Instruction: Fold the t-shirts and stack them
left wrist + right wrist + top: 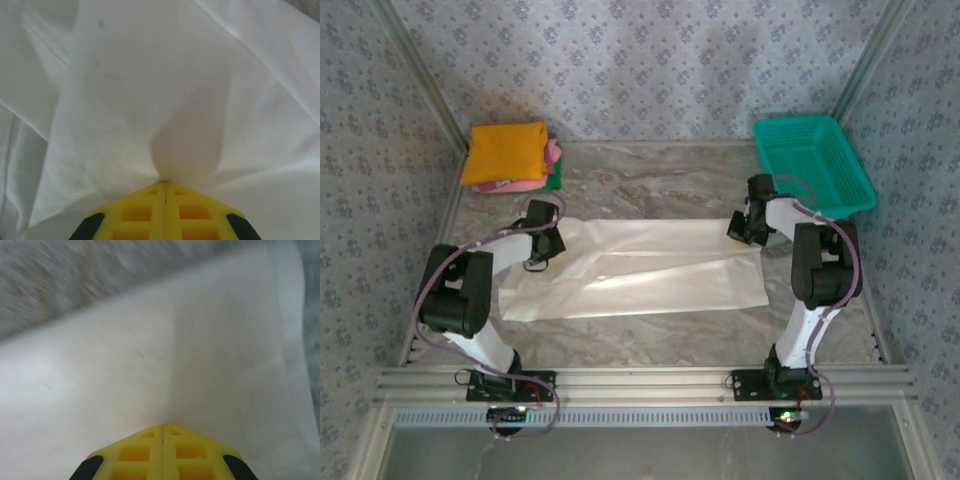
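Observation:
A large white t-shirt (pixel 640 270) lies spread flat across the middle of the table. My left gripper (pixel 538 256) is at its left end. In the left wrist view the yellow jaws of the left gripper (pixel 165 183) are shut on a puckered pinch of the white cloth (pixel 150 90). My right gripper (pixel 741 232) is at the shirt's far right corner. Seen from the right wrist, the right gripper (pixel 163 425) is shut on the white cloth (pixel 150 380), and a crease runs up from its tip. At the back left, folded orange (pixel 505 152), pink (pixel 525 186) and green (pixel 556 180) shirts lie stacked.
A teal mesh basket (pixel 815 165) stands at the back right, just behind the right arm. Bare marbled tabletop (pixel 650 180) lies between the stack and the basket. Metal frame rails run along the table's edges, with patterned walls behind.

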